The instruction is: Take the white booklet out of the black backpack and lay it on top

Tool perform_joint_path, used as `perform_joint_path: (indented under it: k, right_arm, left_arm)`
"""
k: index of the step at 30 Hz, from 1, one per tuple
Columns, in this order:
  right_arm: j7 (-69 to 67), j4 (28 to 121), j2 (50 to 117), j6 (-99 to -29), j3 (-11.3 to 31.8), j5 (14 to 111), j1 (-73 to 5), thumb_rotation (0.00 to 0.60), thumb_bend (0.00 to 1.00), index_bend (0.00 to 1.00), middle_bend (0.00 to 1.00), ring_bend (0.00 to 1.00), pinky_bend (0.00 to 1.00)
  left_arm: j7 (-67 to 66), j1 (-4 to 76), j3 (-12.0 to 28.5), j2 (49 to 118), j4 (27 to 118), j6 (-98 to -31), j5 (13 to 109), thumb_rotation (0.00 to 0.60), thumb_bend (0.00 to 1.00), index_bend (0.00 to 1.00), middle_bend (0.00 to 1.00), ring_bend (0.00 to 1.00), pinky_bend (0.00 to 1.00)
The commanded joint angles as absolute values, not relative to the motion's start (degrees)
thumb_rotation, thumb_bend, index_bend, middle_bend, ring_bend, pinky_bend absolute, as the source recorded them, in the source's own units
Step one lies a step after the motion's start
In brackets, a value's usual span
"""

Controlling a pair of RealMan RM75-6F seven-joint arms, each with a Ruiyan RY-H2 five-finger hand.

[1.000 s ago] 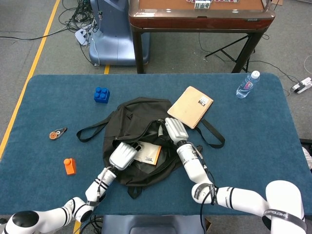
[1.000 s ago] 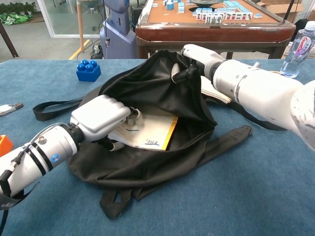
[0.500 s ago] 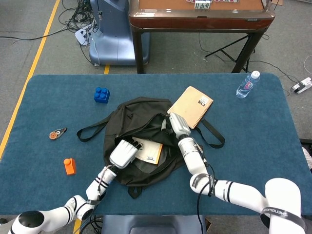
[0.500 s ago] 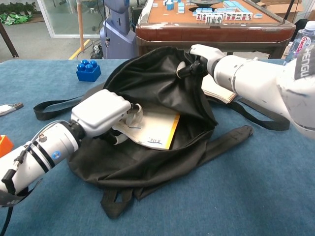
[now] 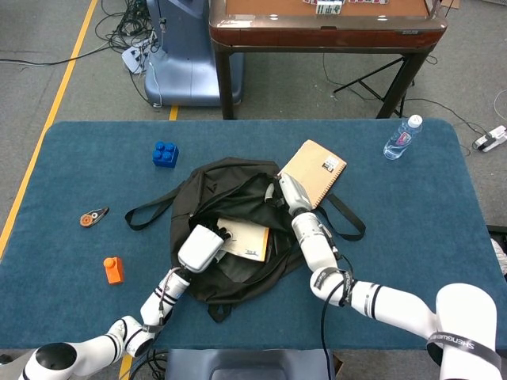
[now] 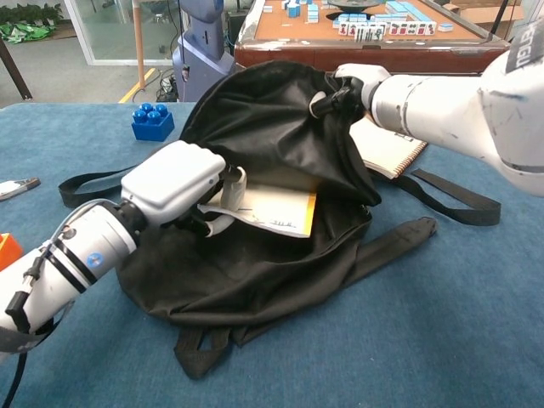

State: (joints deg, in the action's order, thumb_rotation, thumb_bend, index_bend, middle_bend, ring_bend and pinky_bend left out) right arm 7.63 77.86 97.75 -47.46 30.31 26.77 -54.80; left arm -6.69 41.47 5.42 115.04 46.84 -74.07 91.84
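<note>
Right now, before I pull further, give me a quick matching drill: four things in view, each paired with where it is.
Things:
1. white booklet
2. tan notebook
3. water bottle
4. blue brick

Places:
A. far right of the table
B. inside the black backpack, held by the left hand
C. left of the backpack
D. beside the right hand

Pairs: 1-B, 2-D, 3-A, 4-C

My head camera looks steeply down from above my shoulders, taking in the whole table (image 5: 71, 166) and the floor beyond. My chest camera sits low and close, facing forward across the tabletop. Both share the backpack (image 5: 226, 194) (image 6: 272, 136), notebook (image 5: 313, 172) (image 6: 387, 149) and blue block (image 5: 165, 153) (image 6: 153, 121).
</note>
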Motion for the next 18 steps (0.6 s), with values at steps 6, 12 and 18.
perform_joint_path:
  k: [6,12,18]
  right_arm:
    - [6.2,77.9,96.7,-46.3,30.0,26.3,-54.9,0.6,0.78,0.73,0.48,0.47,0.6]
    - [5.2,78.2,96.1,-46.1,29.5,26.8,-54.9,0.6,0.78,0.73,0.47,0.47,0.6]
    - [3.6,78.7,95.5,-45.8,29.1,27.6,-54.3,0.6,0.78,0.73,0.47,0.47,0.6]
  left_arm:
    - [-0.1,40.4,6.4,113.7,48.8,-80.3,93.0,0.6,0.55,0.76,0.78,0.7,0.64]
    - [3.2,39.3,7.0,111.6,52.4,-83.8,93.4,0.6,0.56,0.78,0.82,0.72,0.68]
    - [7.6,37.8,8.9,108.9,57.6,-87.6,92.6,0.6,0.57,0.79,0.85,0.74,0.71]
